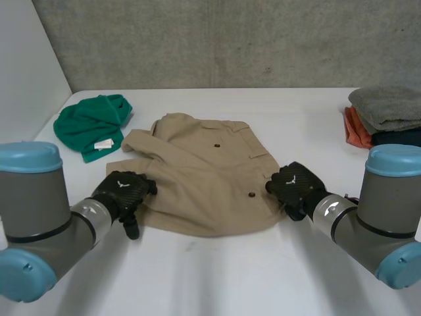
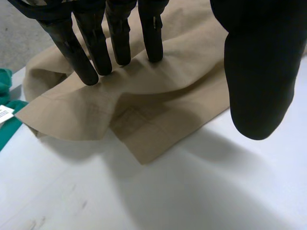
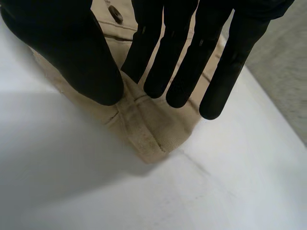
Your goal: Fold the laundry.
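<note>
A tan garment (image 1: 204, 174) with buttons lies flat and partly folded in the middle of the white table (image 1: 217, 276). My left hand (image 1: 123, 191) is at its near left corner. Its straight fingers (image 2: 98, 57) rest on the tan cloth (image 2: 158, 96) just behind the corner, and the thumb (image 2: 256, 72) stands well apart over the table, so the hand is open. My right hand (image 1: 295, 185) is at the garment's near right corner. Its fingers (image 3: 182, 72) and thumb (image 3: 72, 52) reach down at a slant over the thick hemmed corner (image 3: 148, 139), with nothing pinched.
A crumpled green cloth (image 1: 92, 125) lies at the back left, close to the tan garment; a bit of it (image 2: 5, 103) shows beside my left hand. A stack of folded cloths (image 1: 388, 115) sits at the right edge. A wall stands behind the table.
</note>
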Robot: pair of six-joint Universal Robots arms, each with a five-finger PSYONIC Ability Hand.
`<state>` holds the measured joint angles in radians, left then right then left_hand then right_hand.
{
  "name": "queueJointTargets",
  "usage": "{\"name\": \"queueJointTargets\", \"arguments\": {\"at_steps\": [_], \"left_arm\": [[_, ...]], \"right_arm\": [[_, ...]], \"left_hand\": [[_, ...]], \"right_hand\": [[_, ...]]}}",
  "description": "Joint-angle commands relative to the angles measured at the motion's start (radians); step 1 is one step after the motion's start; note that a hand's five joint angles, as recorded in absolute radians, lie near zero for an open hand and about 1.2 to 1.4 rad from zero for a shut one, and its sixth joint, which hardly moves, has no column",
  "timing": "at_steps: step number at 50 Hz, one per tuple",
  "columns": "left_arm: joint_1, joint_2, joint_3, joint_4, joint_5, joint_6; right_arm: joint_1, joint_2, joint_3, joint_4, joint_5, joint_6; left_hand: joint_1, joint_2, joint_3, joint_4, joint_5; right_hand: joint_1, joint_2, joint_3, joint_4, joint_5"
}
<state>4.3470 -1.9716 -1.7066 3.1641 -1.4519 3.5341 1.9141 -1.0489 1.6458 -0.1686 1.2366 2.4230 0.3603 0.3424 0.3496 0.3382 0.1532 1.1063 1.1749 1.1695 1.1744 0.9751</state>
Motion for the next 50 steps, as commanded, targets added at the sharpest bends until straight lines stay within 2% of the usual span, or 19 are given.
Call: {"name": "queueJointTargets", "arguments": {"at_steps": [1,3,6,7,9,14,20,28,31,32,33,37,38,39,41,46,50], "left_arm": [[-0.029,-0.087,0.074,0.02,-0.008,0.017],[-0.032,-0.107,0.09,0.034,-0.01,0.029],[-0.041,-0.138,0.12,0.062,-0.015,0.066],[-0.047,-0.15,0.131,0.077,-0.016,0.086],[-0.05,-0.157,0.142,0.094,-0.013,0.104],[-0.056,-0.188,0.179,0.175,-0.016,0.144],[-0.053,-0.145,0.194,0.162,-0.015,0.144],[-0.058,0.029,0.188,0.085,-0.001,0.094],[-0.053,0.025,0.174,0.062,-0.007,0.092],[-0.046,0.03,0.157,0.042,-0.021,0.092],[-0.04,0.031,0.147,0.034,-0.031,0.088],[-0.02,0.045,0.082,0.022,-0.045,0.085],[-0.02,0.054,0.05,0.02,-0.039,0.082],[-0.02,0.063,0.033,0.017,-0.036,0.08],[-0.02,0.082,-0.016,0.014,-0.021,0.078],[-0.03,0.091,-0.073,-0.019,-0.004,0.078],[-0.02,0.071,-0.076,-0.05,-0.004,0.078]], "right_arm": [[0.003,-0.023,0.012,-0.057,0.014,0.065],[0.008,-0.039,0.017,-0.058,0.014,0.079],[0.01,-0.057,0.017,-0.058,0.014,0.108],[0.013,-0.062,0.014,-0.058,0.017,0.122],[0.016,-0.06,0.011,-0.058,0.018,0.137],[0.014,-0.054,-0.003,-0.051,0.023,0.16],[0.005,-0.06,-0.023,-0.022,0.027,0.165],[0.002,-0.089,-0.041,0.064,0.026,0.185],[0.006,-0.069,-0.032,0.069,0.029,0.179],[0.005,-0.06,-0.023,0.067,0.032,0.171],[0.002,-0.057,-0.02,0.066,0.032,0.169],[-0.009,-0.046,-0.014,0.06,0.034,0.162],[-0.009,-0.046,-0.014,0.06,0.034,0.162],[-0.013,-0.049,-0.011,0.061,0.034,0.157],[-0.015,-0.051,-0.011,0.066,0.035,0.157],[-0.015,-0.068,0.002,0.09,0.035,0.145],[-0.027,-0.077,0.025,0.101,0.031,0.101]], "left_hand": [[-0.073,-0.056,-0.063,-0.051,-0.041],[-0.071,-0.053,-0.06,-0.048,-0.038],[0.061,0.079,0.072,0.083,0.093],[0.242,0.26,0.253,0.264,0.274],[0.396,0.413,0.406,0.418,0.428],[1.035,1.053,1.046,1.057,1.067],[1.036,1.054,1.047,1.058,1.068],[0.993,1.011,1.003,1.015,1.025],[0.34,0.358,0.351,0.362,0.372],[0.009,0.027,0.02,0.031,0.042],[-0.041,-0.023,-0.03,-0.019,-0.008],[0.032,0.05,0.043,0.054,0.064],[0.175,0.193,0.185,0.197,0.207],[0.24,0.258,0.251,0.262,0.273],[0.442,0.46,0.453,0.464,0.474],[0.645,0.663,0.656,0.668,0.678],[0.672,0.69,0.683,0.694,0.705]], "right_hand": [[0.29,0.221,0.227,0.222,0.247],[0.29,0.221,0.227,0.222,0.247],[0.29,0.221,0.227,0.222,0.247],[0.29,0.221,0.227,0.222,0.247],[0.29,0.221,0.227,0.222,0.247],[0.29,0.221,0.227,0.222,0.247],[0.29,0.221,0.227,0.222,0.247],[0.29,0.221,0.227,0.222,0.247],[0.29,0.221,0.227,0.222,0.247],[0.29,0.221,0.227,0.222,0.247],[0.29,0.221,0.227,0.222,0.247],[0.29,0.221,0.227,0.222,0.247],[0.29,0.221,0.227,0.222,0.247],[0.013,-0.055,-0.05,-0.055,-0.03],[-0.147,-0.215,-0.21,-0.215,-0.19],[-0.324,-0.392,-0.387,-0.392,-0.367],[-0.418,-0.486,-0.481,-0.486,-0.461]]}}
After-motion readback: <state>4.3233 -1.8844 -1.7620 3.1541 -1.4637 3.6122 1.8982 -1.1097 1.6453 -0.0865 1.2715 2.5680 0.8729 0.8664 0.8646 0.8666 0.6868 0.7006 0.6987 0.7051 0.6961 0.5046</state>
